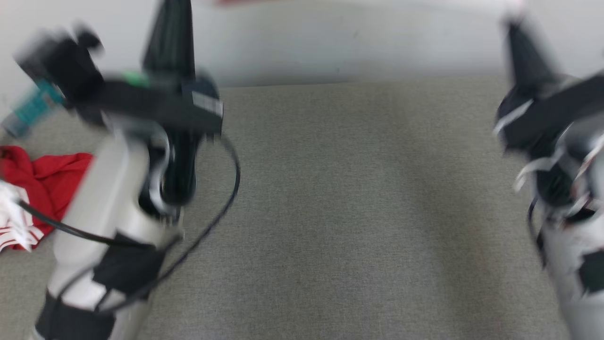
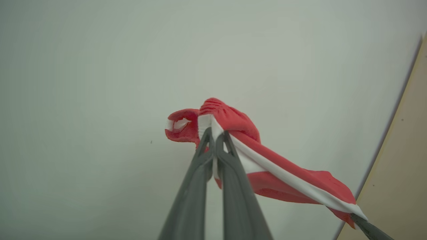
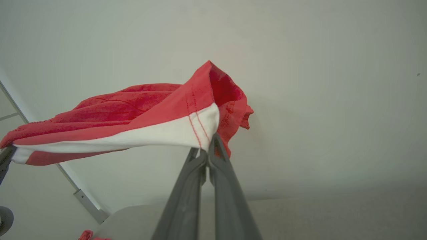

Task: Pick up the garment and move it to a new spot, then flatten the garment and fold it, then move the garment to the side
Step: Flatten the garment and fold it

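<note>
Pale wall (image 2: 100, 66) behind, grey table (image 1: 358, 198) below: I hold the red-and-white garment (image 2: 233, 121) stretched aloft, left gripper (image 2: 216, 135) clamped on one end, right gripper (image 3: 206, 150) on the other. Pickup looks done; setting down, flattening, folding, moving aside remain.

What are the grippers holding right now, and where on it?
One red garment with a white band, stretched between them: left gripper and right gripper each pinch its white-banded edge.
</note>
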Robot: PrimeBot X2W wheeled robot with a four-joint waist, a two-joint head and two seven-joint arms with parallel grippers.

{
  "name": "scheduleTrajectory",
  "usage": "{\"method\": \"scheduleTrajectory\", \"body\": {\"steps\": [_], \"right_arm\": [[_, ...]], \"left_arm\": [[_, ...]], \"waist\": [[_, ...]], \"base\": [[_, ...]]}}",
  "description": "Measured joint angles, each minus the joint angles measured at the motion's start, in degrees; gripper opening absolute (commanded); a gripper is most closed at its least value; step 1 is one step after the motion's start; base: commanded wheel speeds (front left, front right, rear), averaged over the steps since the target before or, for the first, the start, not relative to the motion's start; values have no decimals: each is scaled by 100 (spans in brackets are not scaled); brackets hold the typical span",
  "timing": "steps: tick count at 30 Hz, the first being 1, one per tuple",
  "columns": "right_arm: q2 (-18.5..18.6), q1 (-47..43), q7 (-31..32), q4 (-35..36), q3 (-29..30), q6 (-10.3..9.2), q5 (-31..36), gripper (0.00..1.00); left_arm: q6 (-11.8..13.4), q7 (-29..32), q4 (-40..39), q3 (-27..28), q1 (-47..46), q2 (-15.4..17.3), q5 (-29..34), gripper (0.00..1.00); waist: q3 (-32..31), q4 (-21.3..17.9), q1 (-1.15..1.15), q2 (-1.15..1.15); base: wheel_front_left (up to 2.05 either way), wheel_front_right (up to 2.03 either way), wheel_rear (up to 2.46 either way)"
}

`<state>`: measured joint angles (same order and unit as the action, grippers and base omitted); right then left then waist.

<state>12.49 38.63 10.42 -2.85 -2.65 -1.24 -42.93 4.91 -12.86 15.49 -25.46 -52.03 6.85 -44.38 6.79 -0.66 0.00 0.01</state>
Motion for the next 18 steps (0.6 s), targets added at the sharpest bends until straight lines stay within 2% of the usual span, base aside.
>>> {"method": "scheduleTrajectory", "body": {"steps": [4,9,15,18], "right_arm": [[-86,-1136,221,-249,-356,22,35,0],[-383,-2087,328,-550,-856,23,68,0],[-402,-2102,378,-832,-947,166,58,0],[-242,-2042,387,-909,-812,301,-9,0]], "left_arm": [[-141,30,435,-253,1099,264,1,0],[-201,20,1183,-355,2011,336,-65,0],[-478,-37,1709,-358,2231,324,-97,0],[-708,-86,1871,-450,2223,285,-91,0]], "waist": [[40,85,-1,-1],[242,62,-1,0],[567,-172,0,0],[656,-331,0,0]], "base": [[0,0,0],[0,0,0],[0,0,0],[0,0,0]]}}
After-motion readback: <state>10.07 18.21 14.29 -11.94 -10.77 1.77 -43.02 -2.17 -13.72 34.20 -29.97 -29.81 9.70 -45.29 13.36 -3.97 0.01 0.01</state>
